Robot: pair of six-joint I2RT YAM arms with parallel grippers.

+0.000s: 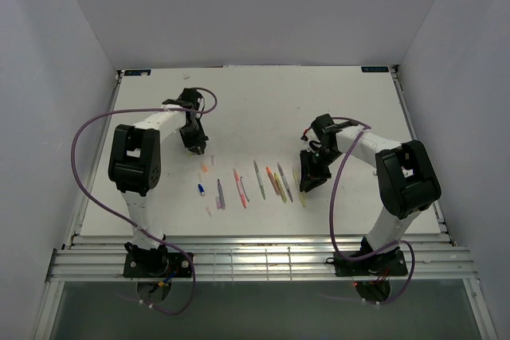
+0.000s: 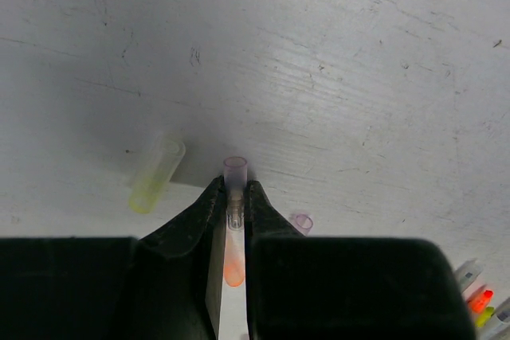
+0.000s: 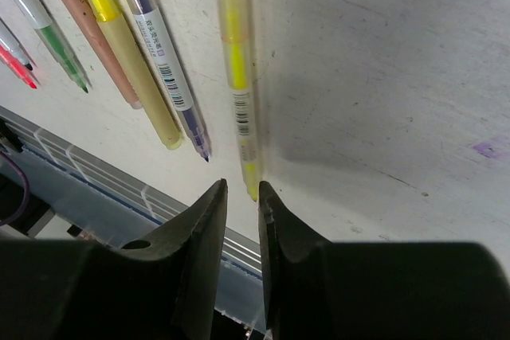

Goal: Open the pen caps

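This is a robotics lab test cell, not a home. Plain pale grey wall panels point(image 1: 255, 5) box in a scuffed white table point(image 1: 263, 93) on three sides. A white-and-black robot arm point(image 1: 135, 157) at lower left and its twin point(image 1: 402, 177) at lower right stand on a slotted aluminium rail point(image 1: 263, 264), trailing loops of purple cable point(image 1: 74, 147).

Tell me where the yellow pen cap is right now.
In the left wrist view the yellow cap lies on the table, just left of the left gripper, which has a faintly purple cap between its fingers.
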